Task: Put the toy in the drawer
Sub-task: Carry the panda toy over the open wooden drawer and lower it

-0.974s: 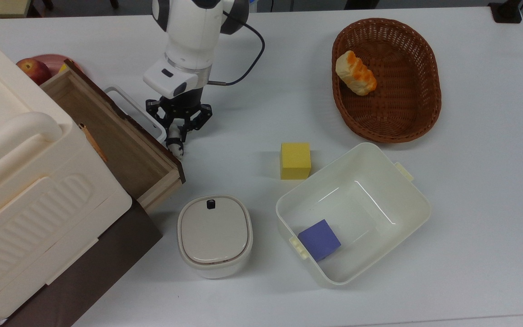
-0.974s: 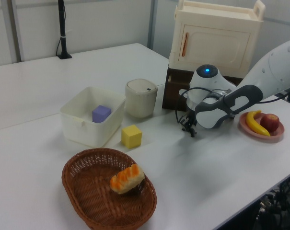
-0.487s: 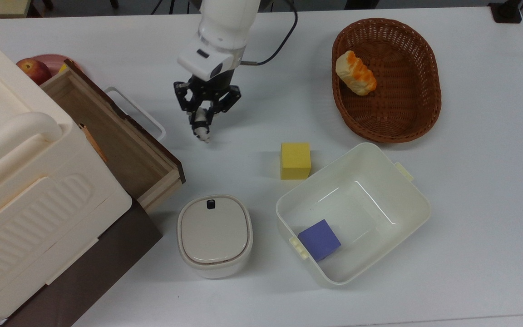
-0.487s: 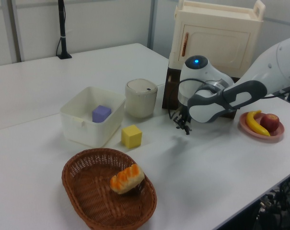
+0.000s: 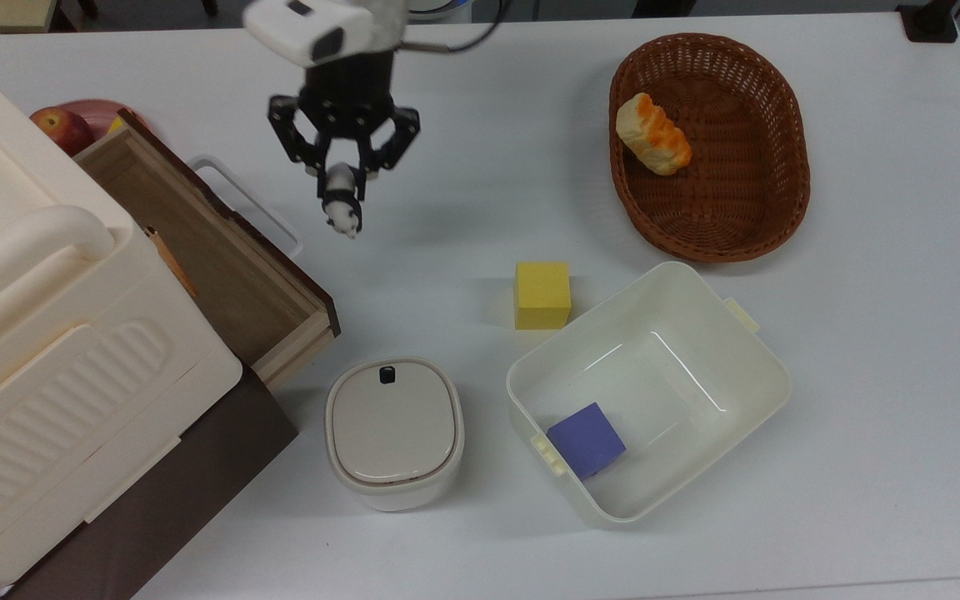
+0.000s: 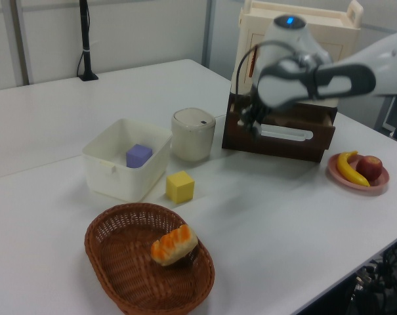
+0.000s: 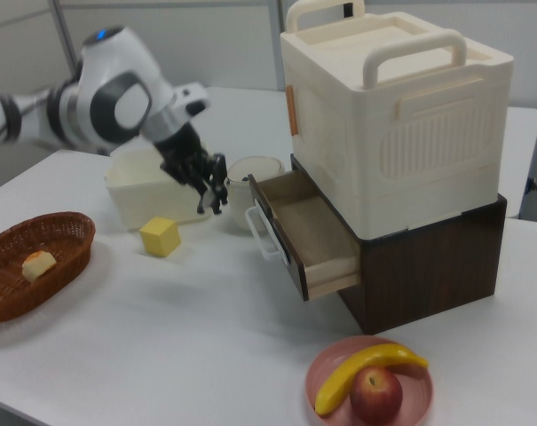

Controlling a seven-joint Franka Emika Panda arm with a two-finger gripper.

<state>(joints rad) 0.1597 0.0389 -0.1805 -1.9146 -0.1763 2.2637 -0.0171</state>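
My gripper (image 5: 341, 179) hangs above the table, shut on the toy (image 5: 342, 209), a tiny black-and-white panda that dangles below the fingers. The drawer (image 5: 197, 242) stands pulled open at the top view's left, light wood inside, with a dark front panel and a white loop handle (image 5: 251, 204). The toy is in the air just to the right of that handle in the top view, outside the drawer. In the left view the gripper (image 6: 253, 124) is level with the drawer front (image 6: 283, 136). In the right view the gripper (image 7: 217, 197) hangs left of the drawer (image 7: 305, 232).
A cream cabinet (image 5: 22, 317) sits above the drawer. A yellow cube (image 5: 542, 295), a lidded pot (image 5: 394, 432), a white tub (image 5: 742, 350) with a purple cube (image 5: 586, 439), and a wicker basket (image 5: 780, 208) holding bread (image 5: 652, 133) stand around. A fruit plate (image 7: 425, 392) lies near the cabinet.
The gripper has risen from just above the table with the toy in it. It first moved a little away from the drawer's corner, then went mostly straight up.
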